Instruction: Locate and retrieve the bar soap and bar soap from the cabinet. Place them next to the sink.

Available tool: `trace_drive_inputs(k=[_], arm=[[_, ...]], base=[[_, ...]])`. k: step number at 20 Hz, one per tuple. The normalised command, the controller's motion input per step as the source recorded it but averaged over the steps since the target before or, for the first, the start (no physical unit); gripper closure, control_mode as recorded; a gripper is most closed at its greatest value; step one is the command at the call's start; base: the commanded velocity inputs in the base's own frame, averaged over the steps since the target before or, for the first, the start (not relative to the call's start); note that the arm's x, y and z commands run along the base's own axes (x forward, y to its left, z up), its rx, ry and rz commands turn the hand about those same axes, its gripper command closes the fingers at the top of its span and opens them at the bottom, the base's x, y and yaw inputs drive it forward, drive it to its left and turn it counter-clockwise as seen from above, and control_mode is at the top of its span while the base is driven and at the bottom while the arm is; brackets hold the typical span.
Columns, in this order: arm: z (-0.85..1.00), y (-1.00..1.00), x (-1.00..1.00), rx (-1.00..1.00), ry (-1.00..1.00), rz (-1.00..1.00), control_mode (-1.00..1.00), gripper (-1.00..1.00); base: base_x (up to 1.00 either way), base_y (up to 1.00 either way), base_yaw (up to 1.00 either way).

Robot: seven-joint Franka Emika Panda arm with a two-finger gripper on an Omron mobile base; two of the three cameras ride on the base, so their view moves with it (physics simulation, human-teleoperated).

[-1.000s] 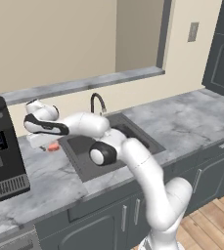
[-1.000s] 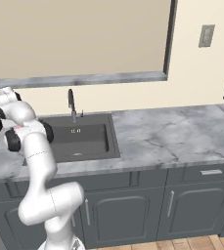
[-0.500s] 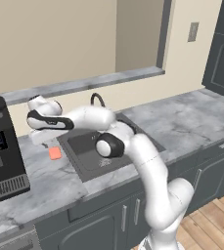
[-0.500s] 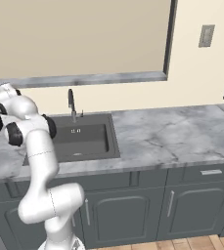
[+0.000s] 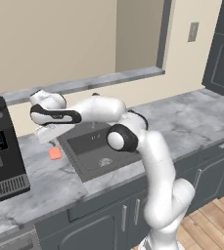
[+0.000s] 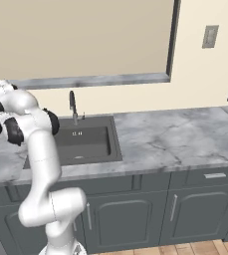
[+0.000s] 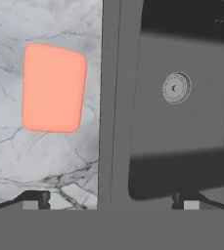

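while the marble counter (image 5: pixel 191 117) carries everything here, the dark sink (image 5: pixel 91 149) is set into it, with the drain (image 7: pixel 176 88) seen in the basin. the white arm (image 5: pixel 147 161) is bent back over the sink's left edge, and the gripper (image 7: pixel 111 199) is held above that rim, fingers spread wide with nothing between them. the coral-pink bar soap (image 7: pixel 53 88) lies flat on the counter just beside the sink's left rim, apart from the fingertips (image 7: pixel 35 197). one bar is judged placed; the reddish-brown one and the cabinet cannot be made out. trouble could follow if the soap were clipped on withdrawal and nudged into the basin. the coffee machine (image 5: pixel 1 146) is cut off at the left edge, and the faucet (image 6: pixel 72 103) is partly hidden by the arm.
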Motion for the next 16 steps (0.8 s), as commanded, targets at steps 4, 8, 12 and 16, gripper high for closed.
trace_drive_inputs(k=[4, 8, 12, 16], arm=[[0.34, -0.83, -0.63, 0.02, -0.06, 0.10, -1.00, -1.00], [0.37, -0.79, -0.67, 0.07, -0.09, 0.09, -1.00, -1.00], [0.30, -0.73, -0.64, 0.17, -0.16, 0.08, -1.00, -1.00], [0.29, -0.66, -0.55, 0.25, -0.20, 0.05, -1.00, -1.00]], base=[[0.00, 0.00, 0.00], [0.00, 0.00, 0.00], [0.00, 0.00, 0.00], [0.00, 0.00, 0.00]])
